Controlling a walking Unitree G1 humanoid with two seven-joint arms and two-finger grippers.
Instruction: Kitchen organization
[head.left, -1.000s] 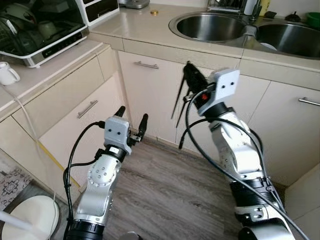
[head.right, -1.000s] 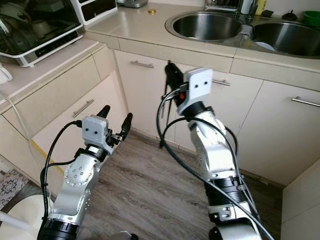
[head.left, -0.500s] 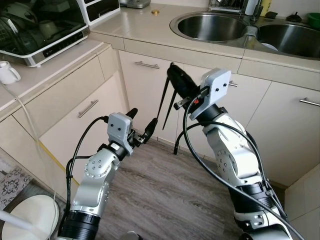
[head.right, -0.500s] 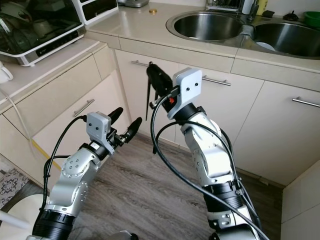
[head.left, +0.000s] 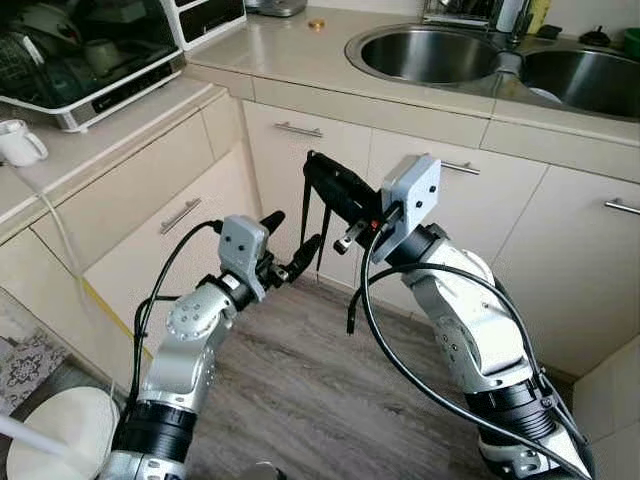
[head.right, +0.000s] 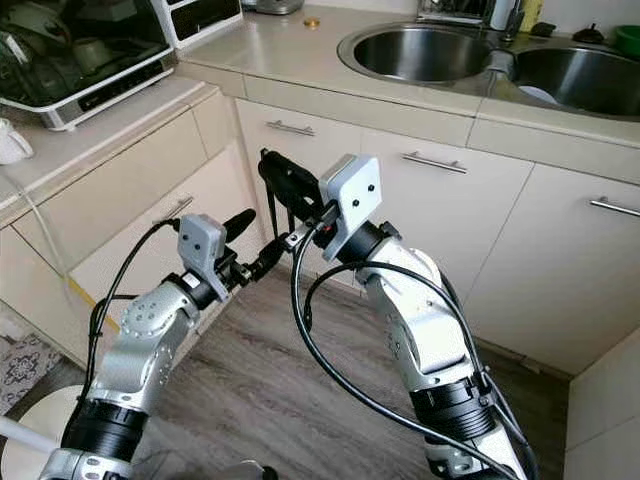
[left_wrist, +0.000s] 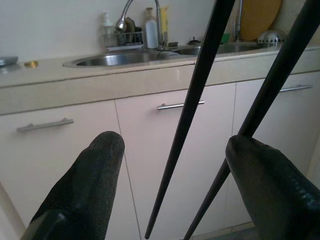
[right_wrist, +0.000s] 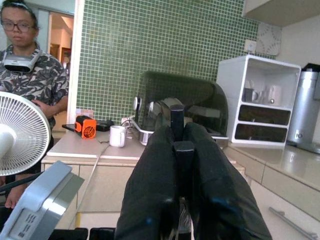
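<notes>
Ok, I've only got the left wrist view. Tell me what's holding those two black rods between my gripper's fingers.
Observer: They are chopsticks, hanging tips down from the right gripper, which is shut on their top ends.
Operator: Now report anyone nearby.
Observer: The right wrist view has a person standing behind a white fan.

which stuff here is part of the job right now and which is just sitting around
In use:
- black chopsticks, clamped in the right gripper
- left gripper, open around the hanging chopsticks

Lying about:
- white mug
- countertop dish dryer
- sink
- white fan
</notes>
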